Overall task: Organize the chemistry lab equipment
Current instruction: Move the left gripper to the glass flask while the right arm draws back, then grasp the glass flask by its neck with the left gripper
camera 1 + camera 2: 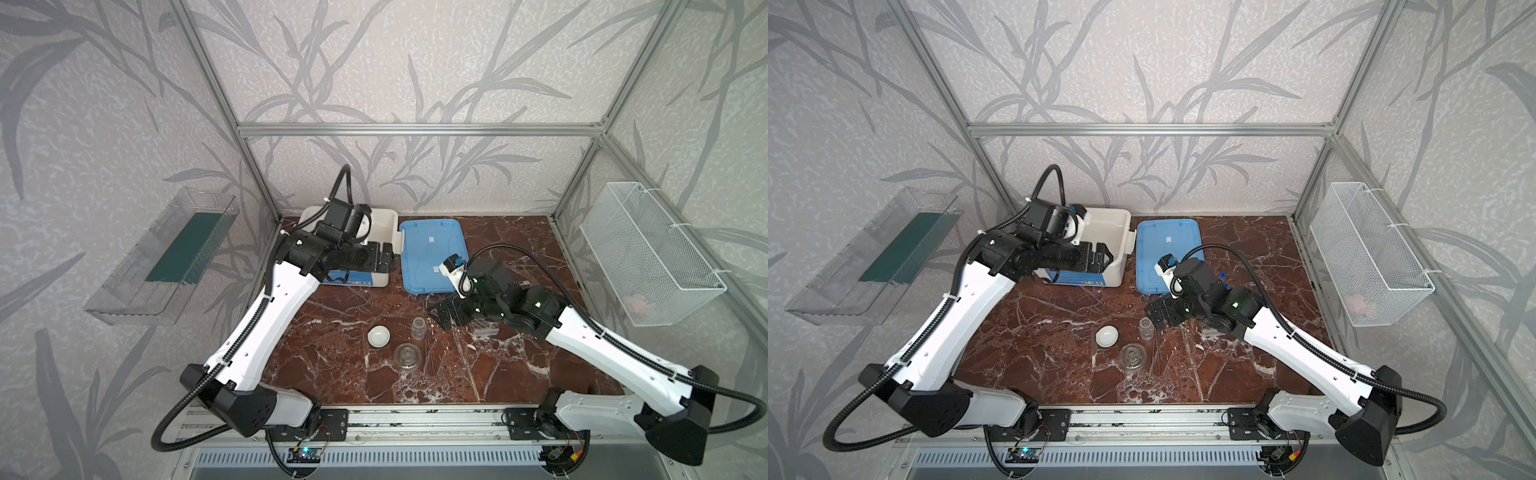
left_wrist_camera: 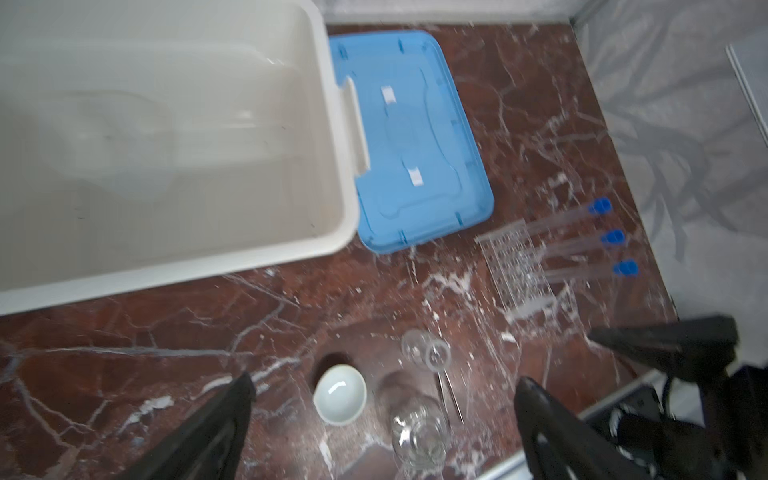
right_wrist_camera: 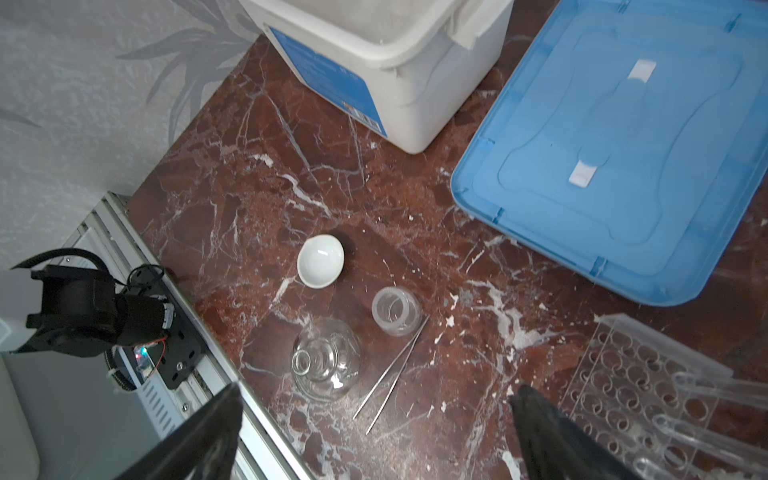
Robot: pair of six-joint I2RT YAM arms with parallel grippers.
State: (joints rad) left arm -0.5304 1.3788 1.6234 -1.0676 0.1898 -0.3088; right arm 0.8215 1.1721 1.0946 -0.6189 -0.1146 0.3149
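While both gape empty, right claw [image 1: 439,318] near clear jar [image 1: 418,328], left claw [image 1: 384,257] at white tub [image 1: 388,220].

My right arm [image 1: 582,332] is covering most of the clear multi-hole rack [image 1: 487,331] in both top views; the right wrist view's edge is cutting off the clear tubes [image 3: 715,388].

Left hand [image 2: 384,380], right hand [image 3: 376,390] splayed (seemingly empty).
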